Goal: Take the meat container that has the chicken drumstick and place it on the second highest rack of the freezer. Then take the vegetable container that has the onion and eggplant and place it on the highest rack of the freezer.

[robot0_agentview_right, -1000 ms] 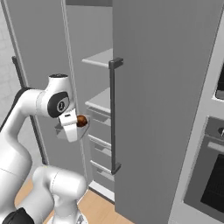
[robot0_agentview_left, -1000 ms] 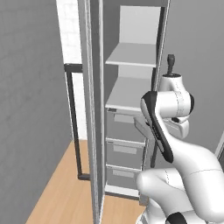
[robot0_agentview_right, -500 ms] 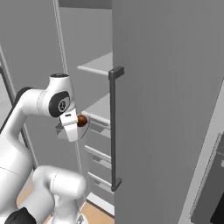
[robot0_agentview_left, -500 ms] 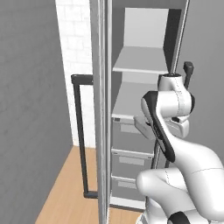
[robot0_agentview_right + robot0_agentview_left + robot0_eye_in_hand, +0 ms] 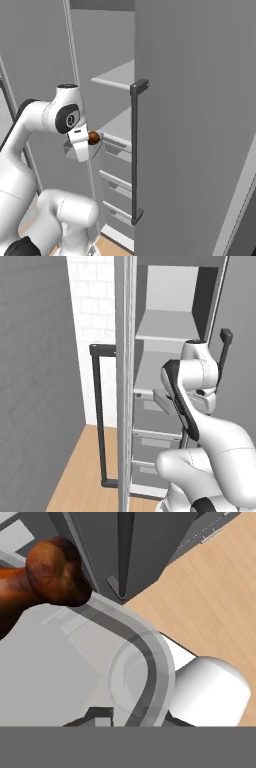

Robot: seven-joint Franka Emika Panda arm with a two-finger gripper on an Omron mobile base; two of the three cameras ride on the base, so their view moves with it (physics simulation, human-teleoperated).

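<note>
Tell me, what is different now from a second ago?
The whole picture shifted, so the base drove and its cameras moved with it; the freezer now looks nearer. The gripper stayed shut on the meat container with the chicken drumstick in it, held at the same height beside the shelves.

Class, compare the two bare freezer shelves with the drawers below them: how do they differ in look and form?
The shelves are thin, flat, light grey slabs, open above and bare; the drawers are darker grey boxes with closed fronts. The shelves sit high in the freezer, the drawers stacked low. Both span the compartment's width.
</note>
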